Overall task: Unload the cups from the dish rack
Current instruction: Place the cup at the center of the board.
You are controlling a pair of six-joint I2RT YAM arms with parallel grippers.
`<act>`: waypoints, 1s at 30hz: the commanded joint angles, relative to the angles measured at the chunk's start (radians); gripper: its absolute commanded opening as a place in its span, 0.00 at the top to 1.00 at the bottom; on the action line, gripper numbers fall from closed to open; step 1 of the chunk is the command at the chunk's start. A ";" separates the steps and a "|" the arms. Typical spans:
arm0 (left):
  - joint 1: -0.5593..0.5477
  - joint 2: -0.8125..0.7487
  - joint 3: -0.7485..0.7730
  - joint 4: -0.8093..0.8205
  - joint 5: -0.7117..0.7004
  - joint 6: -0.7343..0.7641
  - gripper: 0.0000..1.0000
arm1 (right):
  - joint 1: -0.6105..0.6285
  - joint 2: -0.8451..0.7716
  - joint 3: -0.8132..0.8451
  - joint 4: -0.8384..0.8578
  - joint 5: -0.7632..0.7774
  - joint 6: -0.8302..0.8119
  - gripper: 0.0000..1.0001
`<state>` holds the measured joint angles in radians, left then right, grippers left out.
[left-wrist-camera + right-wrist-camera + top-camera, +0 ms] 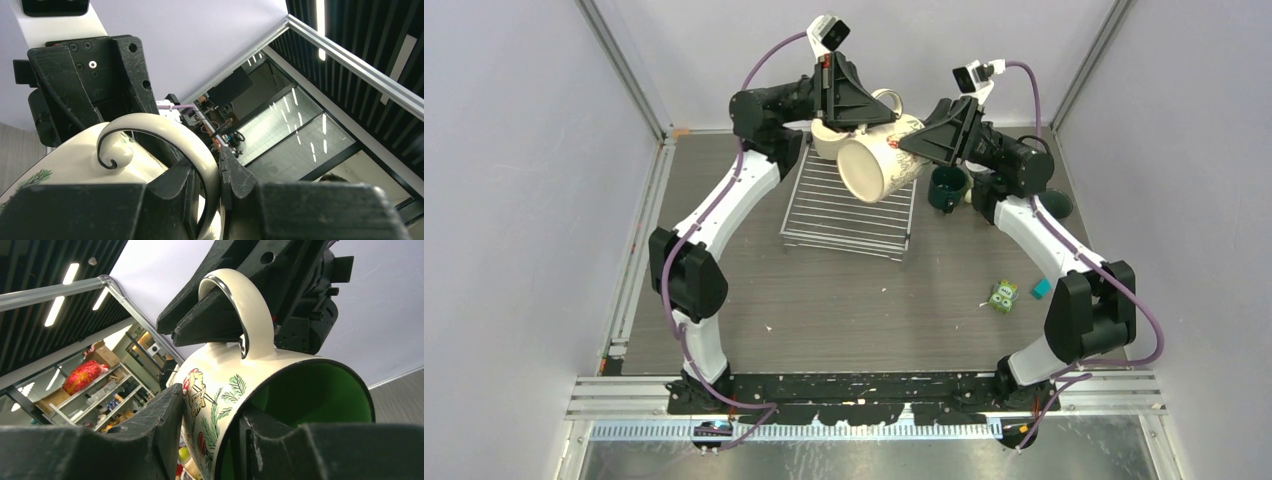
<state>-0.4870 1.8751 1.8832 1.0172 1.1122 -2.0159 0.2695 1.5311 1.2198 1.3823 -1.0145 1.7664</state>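
A large cream mug (879,160) with painted leaves and a green inside hangs tilted in the air above the far end of the silver wire dish rack (849,215). My left gripper (874,106) is shut on its curled handle (150,122). My right gripper (914,148) is closing on the mug's wall (210,375), one finger inside the rim and one outside. A second cream mug (826,143) shows partly behind it at the rack's far left. A dark teal mug (947,188) stands on the table right of the rack.
A dark round object (1056,205) lies behind the right arm. A small green toy block (1003,296) and a teal block (1041,288) lie on the table at the right. Grey walls and metal posts enclose the table.
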 commanded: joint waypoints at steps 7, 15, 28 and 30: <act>0.005 -0.001 0.091 0.106 -0.026 -0.028 1.00 | 0.012 -0.095 0.066 0.054 -0.023 0.024 0.72; 0.024 0.084 0.180 0.129 -0.011 -0.039 1.00 | 0.014 -0.120 0.061 0.055 -0.058 0.056 0.73; 0.024 0.105 0.244 0.276 0.022 -0.098 1.00 | 0.014 -0.214 0.055 -0.084 -0.147 -0.021 0.65; 0.022 0.112 0.251 0.313 0.017 -0.117 1.00 | 0.014 -0.222 0.057 -0.101 -0.157 -0.028 0.65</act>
<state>-0.4927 1.9823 2.0781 1.2182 1.1908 -2.0872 0.2787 1.3956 1.2369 1.2545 -1.1282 1.7706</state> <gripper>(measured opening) 0.187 0.347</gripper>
